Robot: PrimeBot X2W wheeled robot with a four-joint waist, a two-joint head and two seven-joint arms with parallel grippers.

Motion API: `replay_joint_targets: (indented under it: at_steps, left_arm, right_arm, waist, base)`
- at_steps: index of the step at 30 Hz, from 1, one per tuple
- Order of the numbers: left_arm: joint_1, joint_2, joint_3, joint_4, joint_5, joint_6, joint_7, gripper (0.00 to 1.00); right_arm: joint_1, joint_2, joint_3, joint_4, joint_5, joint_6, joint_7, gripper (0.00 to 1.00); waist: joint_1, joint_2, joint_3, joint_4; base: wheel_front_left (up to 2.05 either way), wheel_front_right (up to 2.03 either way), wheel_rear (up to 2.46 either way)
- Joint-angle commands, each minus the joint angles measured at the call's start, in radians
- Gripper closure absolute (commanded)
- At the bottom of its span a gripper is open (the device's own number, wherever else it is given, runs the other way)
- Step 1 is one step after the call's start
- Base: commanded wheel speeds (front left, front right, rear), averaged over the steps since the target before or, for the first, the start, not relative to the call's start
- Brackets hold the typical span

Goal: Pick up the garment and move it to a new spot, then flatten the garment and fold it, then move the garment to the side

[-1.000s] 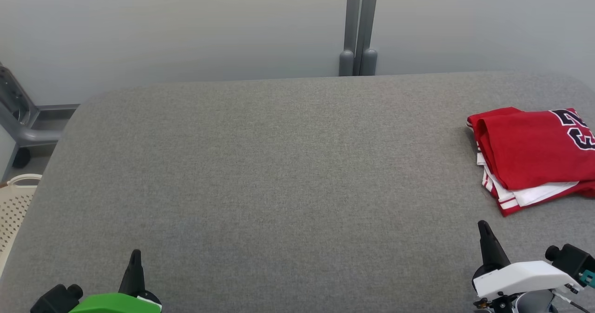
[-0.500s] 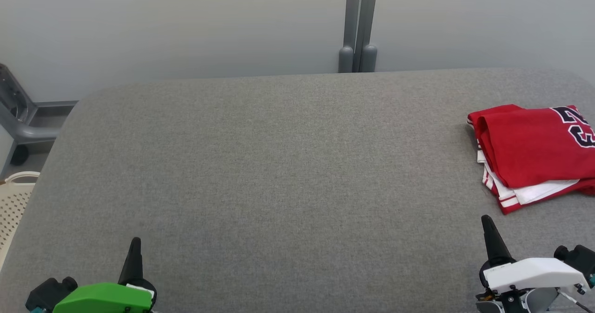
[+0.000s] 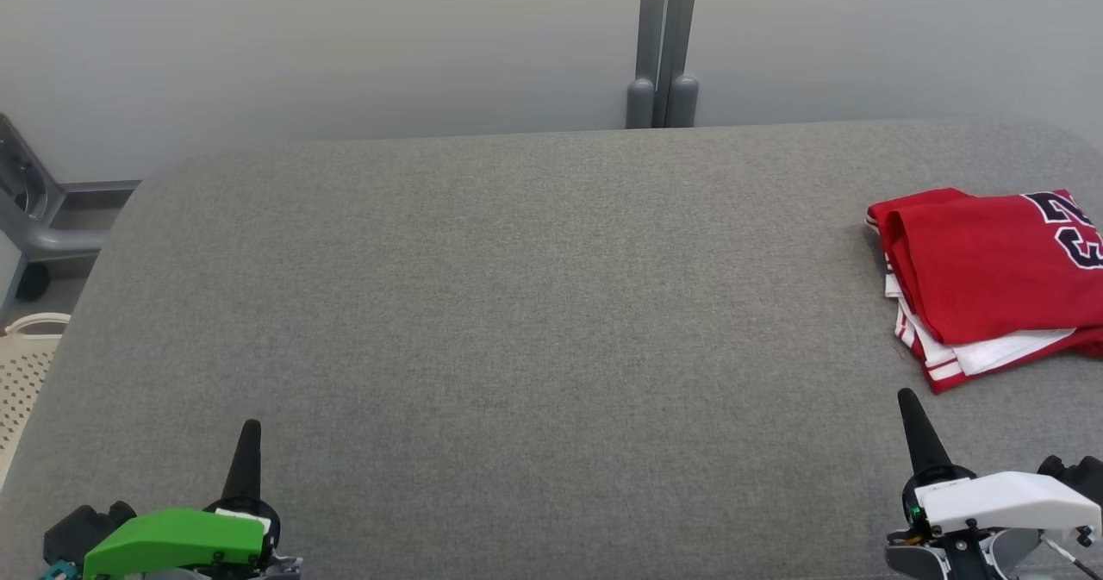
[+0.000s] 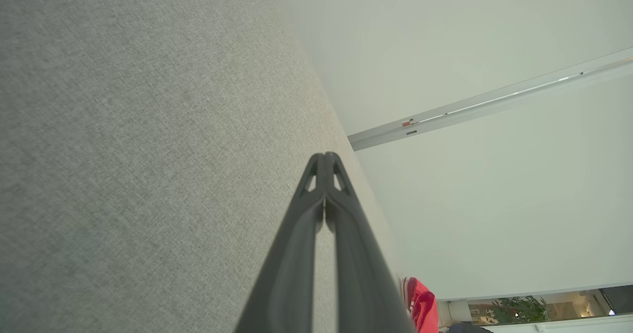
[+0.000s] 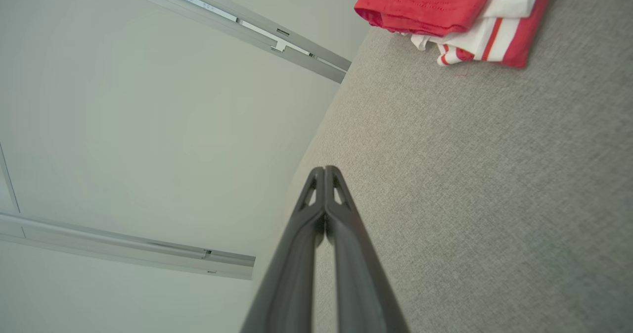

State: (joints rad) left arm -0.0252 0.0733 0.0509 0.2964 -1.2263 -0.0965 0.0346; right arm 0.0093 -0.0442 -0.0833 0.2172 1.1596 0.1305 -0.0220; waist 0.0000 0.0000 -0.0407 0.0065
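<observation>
My left pincer [image 3: 248,433] at 7 o'clock and right pincer [image 3: 910,406] at 5 are both pressed closed and empty. The folded red garment [image 3: 974,278] lies far out at 3 o'clock on the counter [image 3: 517,304]. I reckon a careless sweep of my right arm could drag its loose layers apart.

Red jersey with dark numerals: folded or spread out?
Folded. The red jersey with white striped trim lies in a compact stack near the right edge of the grey fabric table, layered edges showing.
</observation>
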Motion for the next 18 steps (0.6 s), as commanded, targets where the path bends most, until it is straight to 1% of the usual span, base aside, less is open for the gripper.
replay_joint_targets:
  at_steps: [1, 18]
  left_arm:
    - [-0.029, 0.0, 0.007, -0.013, -0.026, -0.006, 0.008, 1.0]
    - [-0.051, -0.009, 0.028, -0.031, -0.168, -0.019, 0.057, 1.0]
  right_arm:
    - [-0.003, -0.006, -0.004, -0.017, 0.027, 0.0, 0.005, 1.0]
    - [0.0, -0.007, -0.013, -0.049, 0.199, 0.0, 0.036, 1.0]
  waist:
    - [0.0, 0.0, 0.001, 0.0]
    - [0.0, 0.0, 0.015, -0.002]
  base:
    - [0.0, 0.0, 0.0]
    - [0.0, 0.0, 0.0]
